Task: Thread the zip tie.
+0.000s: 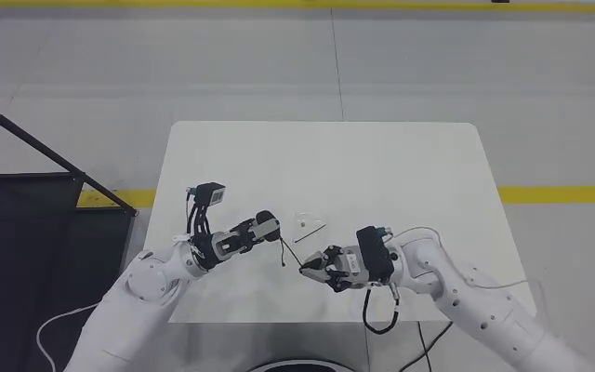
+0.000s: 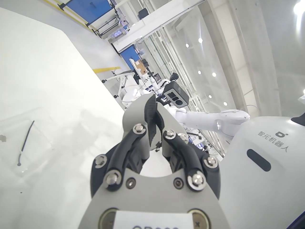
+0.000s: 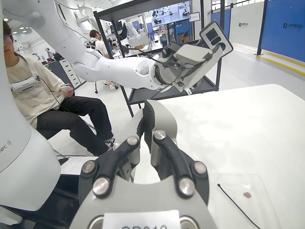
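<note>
White table (image 1: 372, 167) on a grey shop floor with yellow lines, and both arms sit near its 6 o'clock edge. From the top, the left gripper (image 1: 271, 231) is at about 10 o'clock from the right gripper (image 1: 307, 266), tips close but apart. Both sets of jaws are pressed closed, pads together (the wrist views make that pretty obvious). A thin black zip tie (image 1: 290, 254) runs straight between the two tips, with a second strand hanging loose from the left one; honestly can't tell which gripper is actually pinching it. At roughly 1 o'clock from the right gripper there's a clear bag (image 1: 314, 224) lying flat on the table. A spare tie (image 2: 25, 141) lies on top of it, with a tiny brown speck (image 3: 247, 194) on the bag near it.
</note>
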`<state>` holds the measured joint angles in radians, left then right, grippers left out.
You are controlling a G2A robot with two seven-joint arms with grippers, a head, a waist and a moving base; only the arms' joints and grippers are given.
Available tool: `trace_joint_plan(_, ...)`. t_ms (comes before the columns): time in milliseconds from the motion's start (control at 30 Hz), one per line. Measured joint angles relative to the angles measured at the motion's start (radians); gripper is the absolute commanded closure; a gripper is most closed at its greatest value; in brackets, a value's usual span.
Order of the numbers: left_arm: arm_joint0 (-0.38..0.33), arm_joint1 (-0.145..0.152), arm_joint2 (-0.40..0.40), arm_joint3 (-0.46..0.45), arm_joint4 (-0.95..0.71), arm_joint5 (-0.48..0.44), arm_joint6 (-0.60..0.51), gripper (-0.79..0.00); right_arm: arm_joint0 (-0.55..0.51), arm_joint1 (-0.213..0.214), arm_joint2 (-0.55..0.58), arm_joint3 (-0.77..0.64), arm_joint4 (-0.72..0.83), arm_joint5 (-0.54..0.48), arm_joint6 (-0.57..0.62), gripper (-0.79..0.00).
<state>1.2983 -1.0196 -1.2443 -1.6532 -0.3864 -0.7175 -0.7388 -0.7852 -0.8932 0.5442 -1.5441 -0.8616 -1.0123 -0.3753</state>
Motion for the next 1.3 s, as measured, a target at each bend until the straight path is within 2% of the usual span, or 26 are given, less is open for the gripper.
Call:
trace_joint_plan(533,-0.004,-0.008,0.002,0.012,0.039,0.010,0.030,0.000,0.112,0.058,-0.162,0.045,-0.214,0.000,-0.432,0.000)
trace_joint_plan(733,-0.005,-0.010,0.000,0.018,0.040,0.009,0.028,0.000,0.101,0.068,-0.133,0.018,-0.200,0.000,-0.433,0.000)
trace_joint_plan(1300,-0.002,-0.014,0.000,0.033,0.032,0.007,0.013,0.000,-0.026,0.089,0.012,-0.080,-0.275,0.058,-0.490,0.000)
